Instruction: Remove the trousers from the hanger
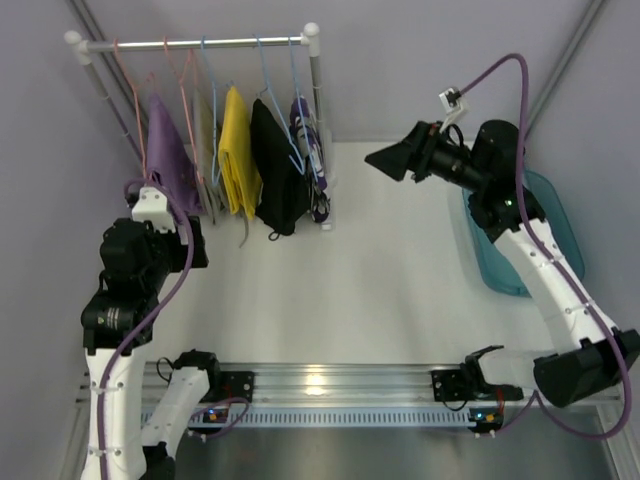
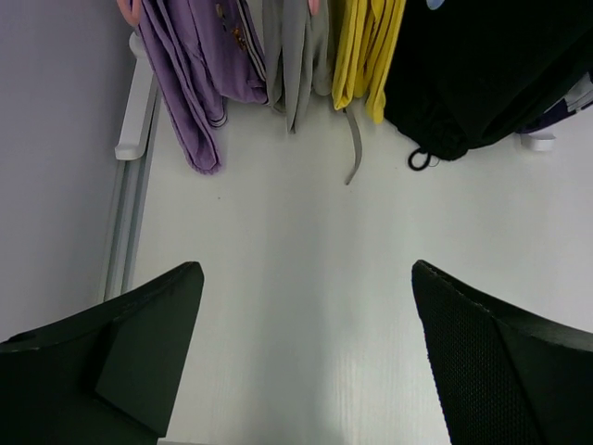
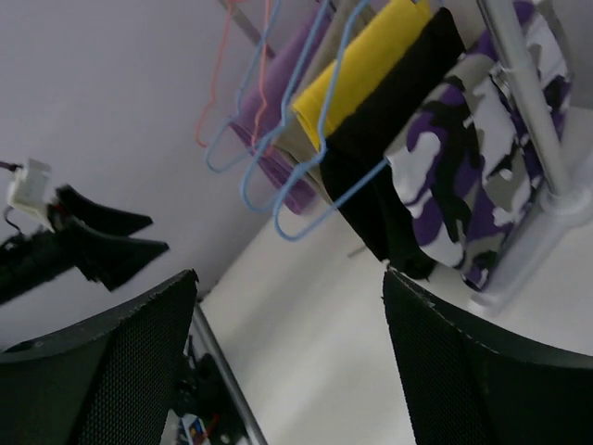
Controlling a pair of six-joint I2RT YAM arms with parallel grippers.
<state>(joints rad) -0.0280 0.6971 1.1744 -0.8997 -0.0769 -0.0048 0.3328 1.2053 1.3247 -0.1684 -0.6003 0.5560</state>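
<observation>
Two prs of trousers hang at the right end of the clothes rack, on the far-left part of a white table. Pale lilac-grey walls behind and to the left. Teal bin at the table's right edge, under the R arm. Rail order, left to right: lilac garment, grey garment, yellow garment, black trousers, camo trousers by the right post. Right gripper is up in the air, well apart from the rack on its right side and pointed toward it, fingers spread wide, nothing between. Left gripper is well above the table near the lilac end, also spread wide and empty; black trousers lie ahead and to its right, not touching. Top view gives only a thin edge of the camo pr. R wrist cam shows it plainly: purple, white and dark patches, just beside the post, blue hanger at its left, black pr touching it. L wrist cam shows the garments' lower ends and a drawstring loop under the black pr.
</observation>
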